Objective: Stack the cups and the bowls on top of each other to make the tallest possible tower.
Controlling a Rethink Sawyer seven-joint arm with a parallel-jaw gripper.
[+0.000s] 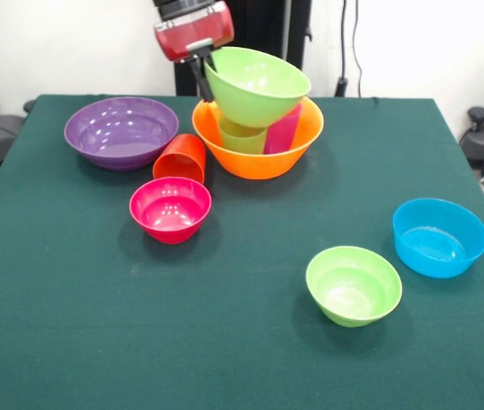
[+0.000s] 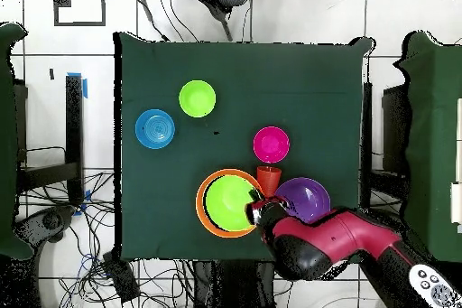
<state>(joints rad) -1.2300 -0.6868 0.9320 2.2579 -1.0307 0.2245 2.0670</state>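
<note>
The tower stands at the back of the table. A large orange bowl [image 1: 259,161] holds a yellow-green cup [image 1: 242,137] and a magenta cup [image 1: 282,132]. A large light green bowl [image 1: 254,85] sits tilted on top of them. My gripper [image 1: 202,77] is at that bowl's left rim and is shut on the rim. From above, the gripper [image 2: 256,208] meets the green bowl [image 2: 228,200] inside the orange bowl's rim [image 2: 202,203]. An orange-red cup [image 1: 180,158] lies tipped between the orange bowl and a small pink-red bowl [image 1: 171,207].
A wide purple bowl [image 1: 122,128] sits left of the tower. A small light green bowl [image 1: 352,284] and a blue bowl [image 1: 440,237] stand apart at the front right. The red arm [image 2: 334,241] crosses the table edge beside the purple bowl [image 2: 305,198].
</note>
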